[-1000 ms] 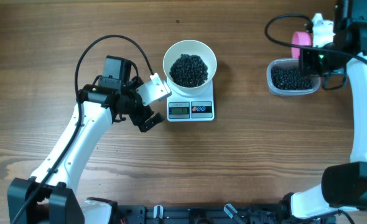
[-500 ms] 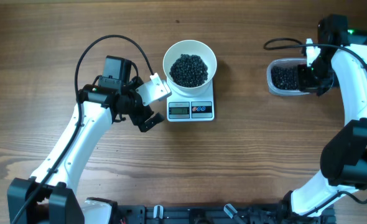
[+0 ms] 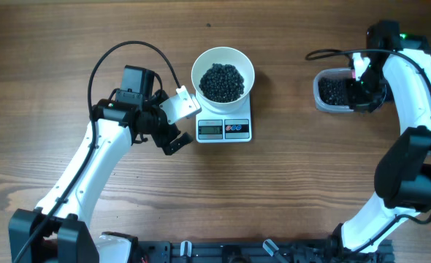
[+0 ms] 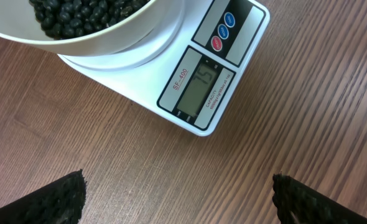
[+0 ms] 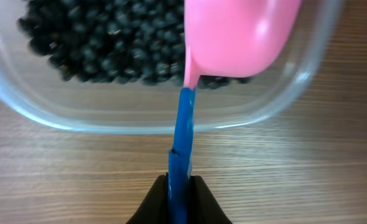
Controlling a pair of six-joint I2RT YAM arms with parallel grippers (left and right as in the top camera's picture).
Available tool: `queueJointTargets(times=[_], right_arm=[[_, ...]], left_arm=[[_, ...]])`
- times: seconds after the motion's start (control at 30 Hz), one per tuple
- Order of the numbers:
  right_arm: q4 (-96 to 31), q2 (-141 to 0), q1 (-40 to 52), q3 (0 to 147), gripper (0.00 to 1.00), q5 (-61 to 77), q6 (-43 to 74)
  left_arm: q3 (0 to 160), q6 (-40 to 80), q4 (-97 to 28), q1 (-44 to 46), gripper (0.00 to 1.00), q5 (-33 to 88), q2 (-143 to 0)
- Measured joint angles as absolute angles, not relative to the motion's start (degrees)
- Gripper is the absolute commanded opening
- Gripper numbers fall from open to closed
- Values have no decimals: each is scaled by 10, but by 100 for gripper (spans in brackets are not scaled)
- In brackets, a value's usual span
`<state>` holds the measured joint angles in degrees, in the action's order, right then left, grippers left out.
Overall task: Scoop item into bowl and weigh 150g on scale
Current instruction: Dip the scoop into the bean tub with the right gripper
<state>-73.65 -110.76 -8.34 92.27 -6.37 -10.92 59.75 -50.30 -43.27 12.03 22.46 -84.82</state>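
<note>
A: What takes up most of the view from above?
B: A wooden table (image 3: 310,183), with 2 white arms (image 3: 91,168) reaching in, 1 from each side.

A: The left gripper?
B: The left gripper (image 3: 185,123) sits just beside the left edge of the scale (image 3: 223,128). Its jaws are spread wide with nothing between them.

A: And the right?
B: The right gripper (image 5: 178,198) is at the clear plastic tub (image 3: 318,91) on the far right. Its jaws are pinched tight on the blue handle (image 5: 182,137) of a pink scoop (image 5: 239,31). The handle crosses the tub's rim and the scoop hangs over the inside.

A: Where is the scale?
B: Mid-table, well apart from the tub. On its display (image 4: 203,84) I can read a 1 and a 5, but the rest is unclear.

A: And the bowl?
B: The white bowl (image 3: 239,58) stands on the scale's platform, behind the display, holding a heap of black beans (image 3: 223,82). More beans lie in the tub.
</note>
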Motion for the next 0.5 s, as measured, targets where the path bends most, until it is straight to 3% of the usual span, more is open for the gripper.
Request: queueJointTargets(times=[0.5], right_arm=[[-760,-1116,-106,923,4,82,-136]], left_arm=[[597,-503,-433,120,100,225,-848]])
